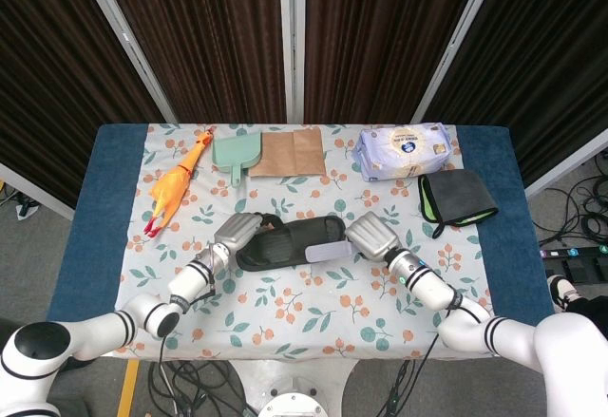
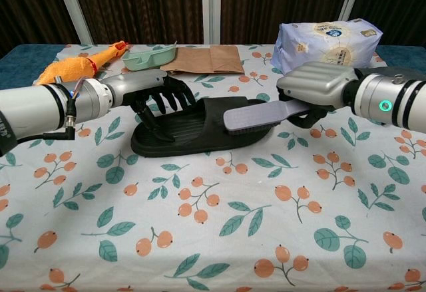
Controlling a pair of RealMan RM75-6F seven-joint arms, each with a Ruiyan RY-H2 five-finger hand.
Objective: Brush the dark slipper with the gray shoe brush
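Note:
The dark slipper lies on its sole mid-table, lengthwise left to right. My left hand rests on its left end, fingers curled over the edge and pressing it down. My right hand grips the handle of the gray shoe brush. The brush head lies against the slipper's right front side, near its rim.
A rubber chicken, a green dustpan and a brown paper bag line the far side. A wipes pack and a dark cloth with a green edge sit at the right.

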